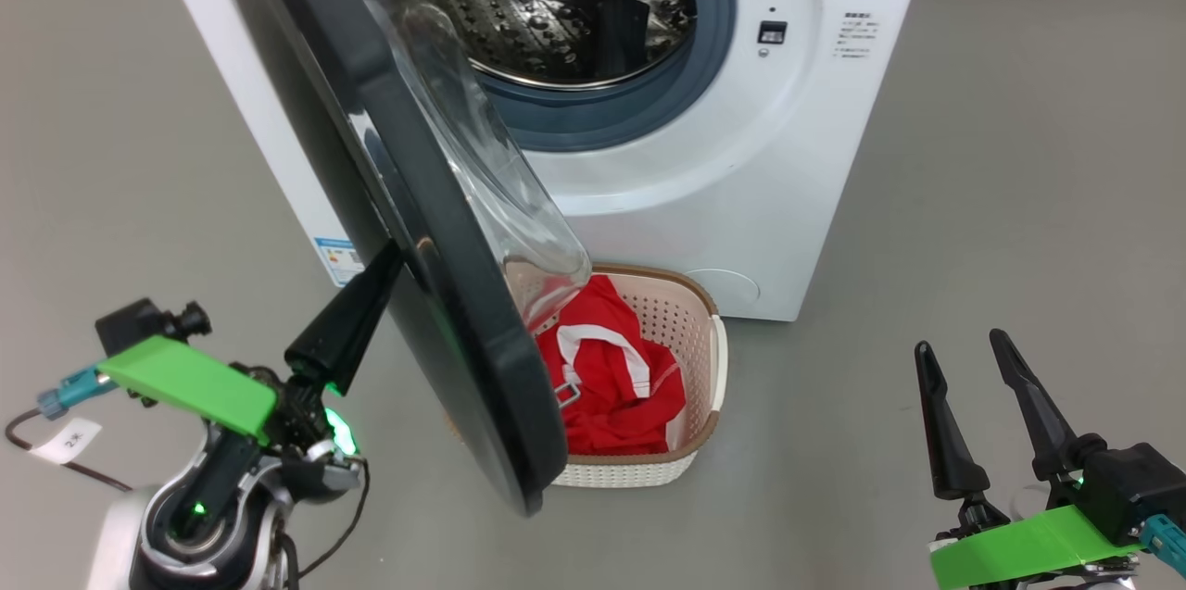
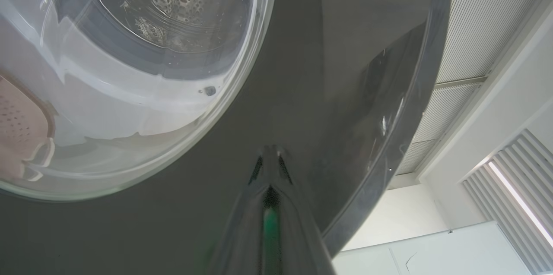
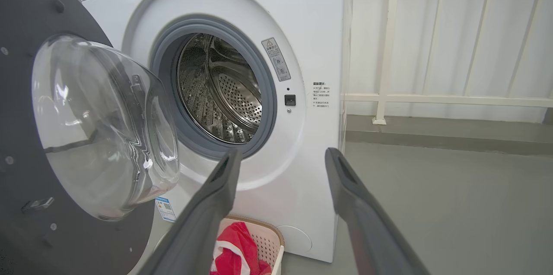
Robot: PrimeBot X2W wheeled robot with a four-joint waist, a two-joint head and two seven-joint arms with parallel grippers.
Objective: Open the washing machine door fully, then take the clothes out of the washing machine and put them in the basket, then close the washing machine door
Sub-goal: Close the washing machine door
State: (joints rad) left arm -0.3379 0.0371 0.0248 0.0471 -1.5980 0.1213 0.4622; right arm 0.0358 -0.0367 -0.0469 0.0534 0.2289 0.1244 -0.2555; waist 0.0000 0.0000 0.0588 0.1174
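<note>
The left tool [image 1: 389, 257] is squeezed shut, and its tip touches the outside of the door [image 1: 445, 294]. The right tool [image 1: 961, 345] is spread wide with nothing in it, well to the right of the door. Just behind the door, the basket [image 1: 709, 368] sits on the floor [image 1: 973, 201] with the red clothes [image 1: 611, 386] inside. Past the door is the washing machine [image 1: 741, 201], its shiny drum [image 1: 537, 6] showing.

Grey flr [image 1: 1019, 155], wht railing [image 3: 432, 99]
</note>
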